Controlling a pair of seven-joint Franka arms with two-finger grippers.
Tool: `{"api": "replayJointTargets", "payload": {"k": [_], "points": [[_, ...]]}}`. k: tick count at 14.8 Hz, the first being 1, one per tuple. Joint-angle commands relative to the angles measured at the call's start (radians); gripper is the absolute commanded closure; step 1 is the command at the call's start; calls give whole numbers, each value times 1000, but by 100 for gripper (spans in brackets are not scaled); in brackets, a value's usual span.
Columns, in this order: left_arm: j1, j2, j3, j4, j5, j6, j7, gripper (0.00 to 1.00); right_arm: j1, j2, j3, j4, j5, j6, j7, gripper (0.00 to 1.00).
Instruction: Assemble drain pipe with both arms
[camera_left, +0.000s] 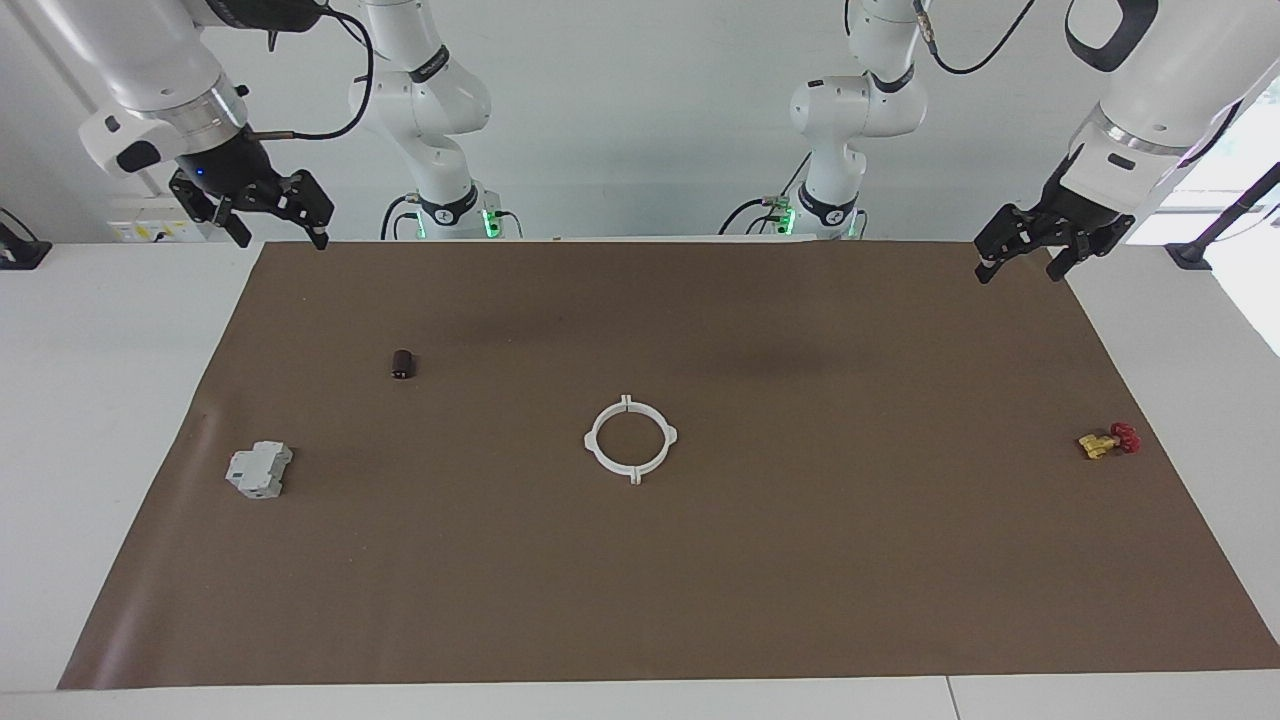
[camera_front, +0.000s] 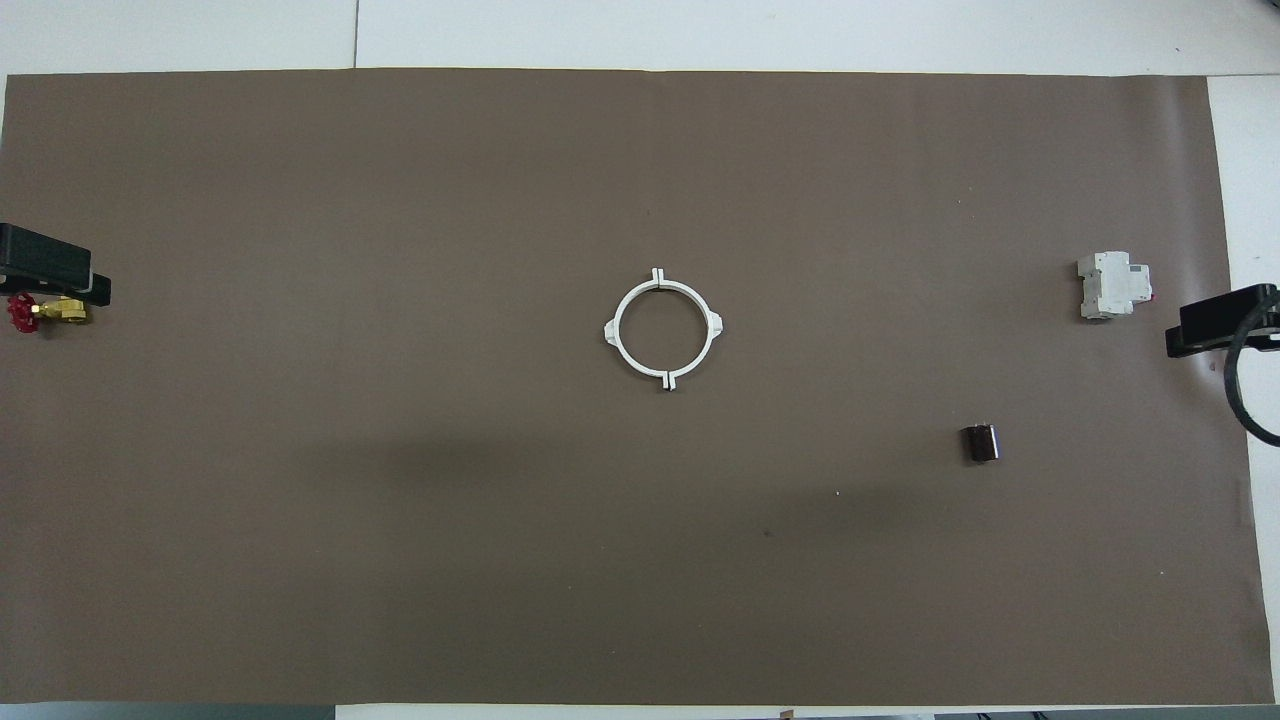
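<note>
One high camera faces the robots, another looks steeply down; both share the brown mat (camera_left: 700, 560).

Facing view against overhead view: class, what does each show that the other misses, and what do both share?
Only the facing view shows much of both arms, the left gripper and right gripper raised with open fingers. The overhead view adds nothing of its own; only gripper tips show there. Both share the white drain pipe ring, grey block, yellow-and-red valve and dark cylinder.

My drain pipe (camera_left: 631, 440) (camera_front: 662, 327) lies flat mid-mat: two thin white half-rings closed into one ring, small end tabs paired at both seams, a little lug on each half's outer edge.
</note>
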Motion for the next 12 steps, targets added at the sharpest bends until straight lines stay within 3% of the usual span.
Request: {"api": "replayJointTargets", "payload": {"k": [1, 4, 12], "points": [[11, 8, 2, 29, -24, -27, 27, 0, -8, -15, 6, -18, 2, 16, -26, 0], [11, -26, -2, 2, -16, -18, 32, 0, -8, -15, 6, -18, 2, 17, -26, 0], [11, -29, -2, -13, -13, 15, 32, 0, -8, -15, 6, -18, 2, 17, -26, 0]]}}
